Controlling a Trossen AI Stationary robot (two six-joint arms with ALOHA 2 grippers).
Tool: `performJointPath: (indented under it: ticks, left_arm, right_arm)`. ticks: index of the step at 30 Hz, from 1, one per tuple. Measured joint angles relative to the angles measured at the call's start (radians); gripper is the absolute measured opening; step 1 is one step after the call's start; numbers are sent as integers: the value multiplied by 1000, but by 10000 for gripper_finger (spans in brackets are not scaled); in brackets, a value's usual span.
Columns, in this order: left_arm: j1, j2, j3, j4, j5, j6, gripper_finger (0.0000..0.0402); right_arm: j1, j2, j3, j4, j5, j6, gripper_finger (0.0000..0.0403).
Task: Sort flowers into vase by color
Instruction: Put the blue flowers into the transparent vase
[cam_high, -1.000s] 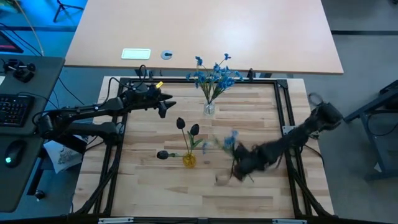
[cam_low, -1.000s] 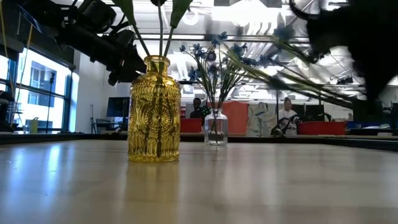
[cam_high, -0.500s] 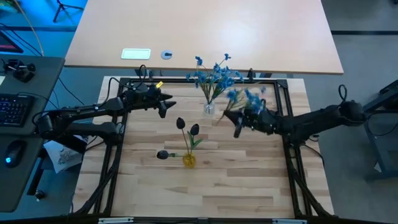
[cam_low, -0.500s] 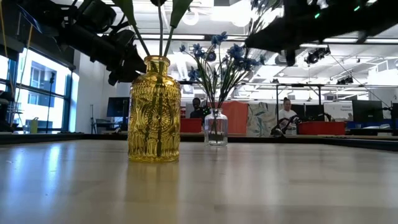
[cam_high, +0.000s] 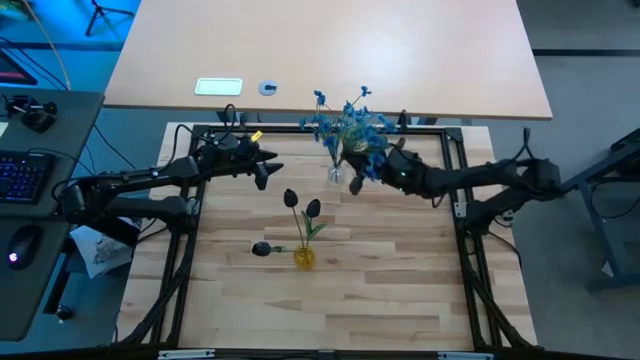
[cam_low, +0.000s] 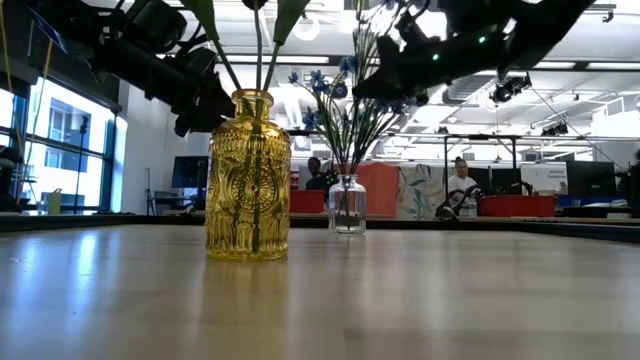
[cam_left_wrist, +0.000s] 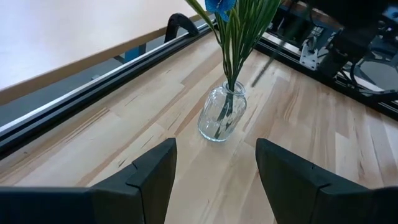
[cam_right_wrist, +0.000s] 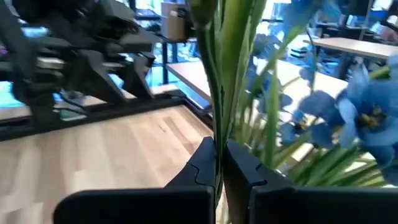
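Flowers in blue (cam_high: 345, 125) crowd the clear glass vase (cam_high: 337, 176) at the far side of the worktop (cam_high: 400, 300), and one more blue spray (cam_high: 372, 143) now arrives beside them. The right arm, a second ago low over the near right of the worktop and half a second ago midway, now reaches across to the clear vase, its stem tip hanging just beside the vase mouth. The right end effector (cam_right_wrist: 219, 163) is pressed together on the green stem (cam_right_wrist: 211, 74), pinching it between both fingers, with blue blossoms close in its wrist view. That swing suggests the carry is nearly over and the delicate part remains: threading the stem into a narrow neck already packed with stems. The left arm holds where it was, its left end effector (cam_left_wrist: 214, 180) spread and empty, facing the clear vase from the far left. Nearer the middle, the yellow vase (cam_high: 304, 257) carries three black buds (cam_high: 300, 203), unchanged; one of them leans out to the left.
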Motion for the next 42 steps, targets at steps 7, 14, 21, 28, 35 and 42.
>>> performJointPath:
  ticks: [7, 14, 21, 28, 35, 42]
  left_arm:
    - [0, 0, 0, 0, 0, 0, 208]
    - [0, 0, 0, -7, 0, 1, 208]
    - [0, 1, 0, -21, 0, 1, 208]
    - [0, 1, 0, -21, 0, 1, 208]
    - [0, 1, 0, -22, 0, 1, 208]
    - [0, 1, 0, -24, -1, 2, 208]
  right_arm:
    - [-38, 66, 51, -1, -3, -23, 0]
    - [-62, 89, 73, -122, -5, -2, 0]
    - [-85, 88, 73, -157, -11, 28, 0]
    - [-115, 88, 72, -218, -26, 134, 8]
    - [-121, 88, 72, -219, -63, 251, 62]
    - [-120, 81, 107, -380, -122, 290, 190]
